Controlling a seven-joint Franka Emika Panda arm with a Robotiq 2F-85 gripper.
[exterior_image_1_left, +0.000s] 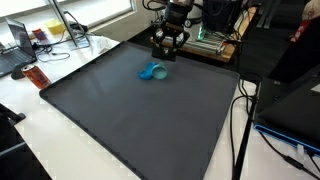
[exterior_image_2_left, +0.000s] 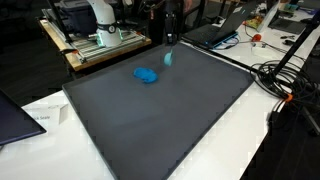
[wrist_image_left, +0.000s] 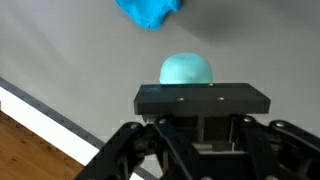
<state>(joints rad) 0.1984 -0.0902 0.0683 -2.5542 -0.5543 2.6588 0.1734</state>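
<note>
— What have you got in your hand (exterior_image_1_left: 168, 47) right now?

— A small teal piece (wrist_image_left: 186, 70) with a rounded top. My fingers are closed on it. In the wrist view its dome shows just past the finger block, and in an exterior view it sits at the tips (exterior_image_2_left: 168, 58).

— Where is that over the bench (exterior_image_2_left: 250, 140)?

— Near the far edge of the dark mat (exterior_image_1_left: 130, 120) that covers most of it. The piece is held up, and its underside hangs well clear of the mat.

— Anything close by?

— A blue piece (exterior_image_2_left: 146, 75) lies on the mat near me, apart from what I hold. In the wrist view it is straight ahead, at the top of the frame (wrist_image_left: 150, 12).

— So what makes this grip a good one?

— I'd say three things. The piece is round, so it could roll or squirt out between flat pads. The squeeze should be firm and centred on its widest part, not up on the curve. The wrist should point straight down, so the piece doesn't tilt in the grip. And any travel should be slow and high enough to pass over the blue piece rather than nudge it.

— What's the main risk?

— Slipping, I think. I see only the dome, not how deep the fingers sit.
</note>
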